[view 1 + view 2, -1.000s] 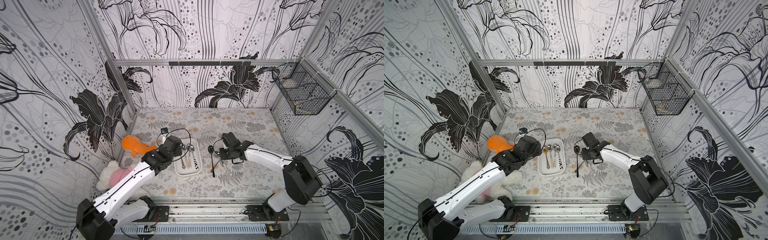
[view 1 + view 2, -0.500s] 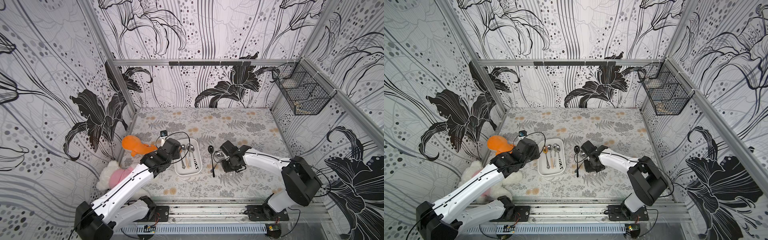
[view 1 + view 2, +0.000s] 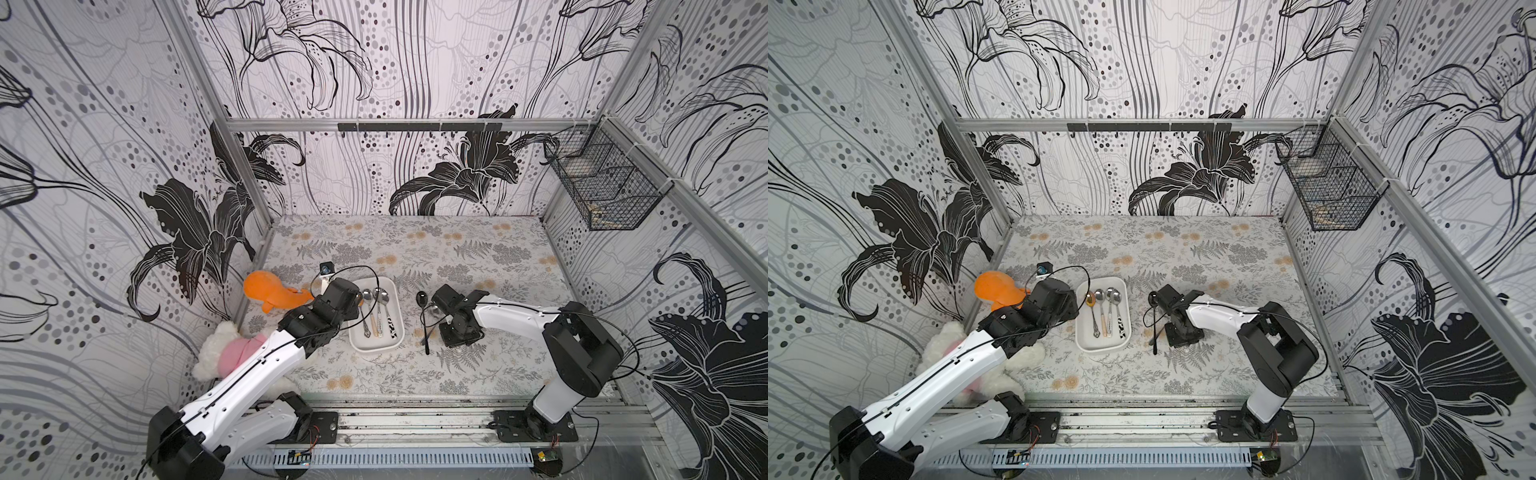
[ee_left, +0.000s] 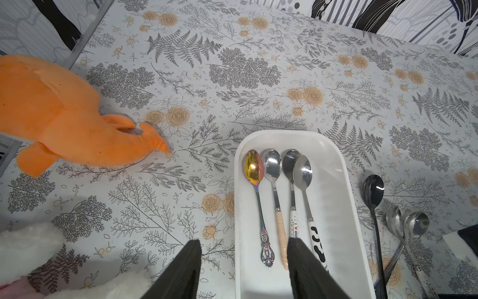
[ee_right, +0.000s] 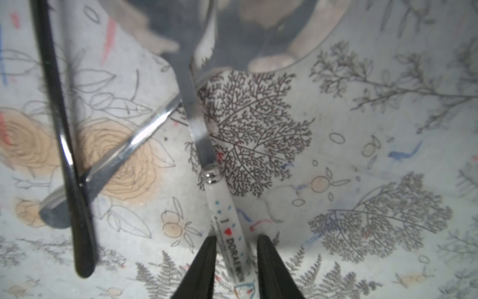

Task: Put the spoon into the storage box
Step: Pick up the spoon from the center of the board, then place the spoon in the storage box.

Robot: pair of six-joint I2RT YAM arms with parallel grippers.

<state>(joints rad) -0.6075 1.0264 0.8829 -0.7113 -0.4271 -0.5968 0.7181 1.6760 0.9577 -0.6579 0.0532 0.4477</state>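
Note:
The white storage box (image 3: 376,348) (image 3: 1102,348) (image 4: 284,133) lies left of the table's middle with several spoons in it. To its right three spoons lie on the table: a black one (image 3: 424,316) (image 4: 373,191) (image 5: 62,145), a plain steel one (image 4: 394,220) (image 5: 124,152) and a white-handled spoon (image 4: 416,225) (image 5: 227,225). My right gripper (image 3: 455,332) (image 5: 235,236) points down at the table, open, its fingers on either side of the white handle with small gaps. My left gripper (image 3: 353,301) (image 4: 244,242) is open and empty above the box's left rim.
An orange plush toy (image 3: 270,291) (image 4: 51,119) lies by the left wall. A white and pink plush (image 3: 224,353) sits under my left arm. A black wire basket (image 3: 602,187) hangs high on the right wall.
My right gripper has come toward the front and down onto the spoons beside the box, and its fingers have narrowed round the white handle. The left arm has hardly moved.

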